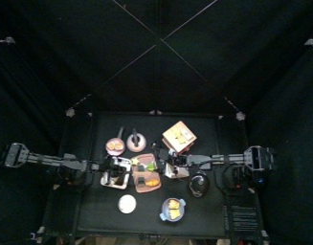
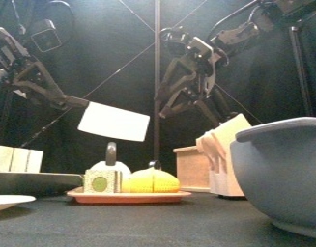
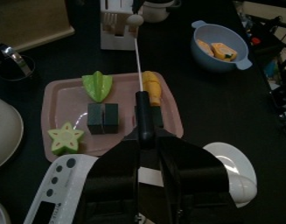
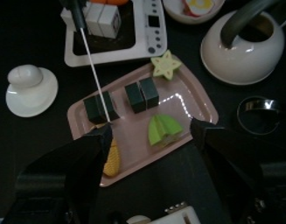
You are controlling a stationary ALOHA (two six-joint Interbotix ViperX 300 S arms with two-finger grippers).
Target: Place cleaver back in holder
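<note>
Two grippers low over centre frame. Left gripper (image 3: 143, 149) clamped on cleaver (image 3: 138, 87) handle, blade seen edge-on. Right gripper (image 4: 151, 140) spread wide, empty. Holder (image 1: 181, 135) below-right of centre, top view. Best: align blade with slot, lower straight, release late.

overhead, table-level, two wrist views

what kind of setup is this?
Likely a lab robot cell staged as a toy kitchen: black curtains enclose a small table holding a pink tray of play food and a wooden holder.
</note>
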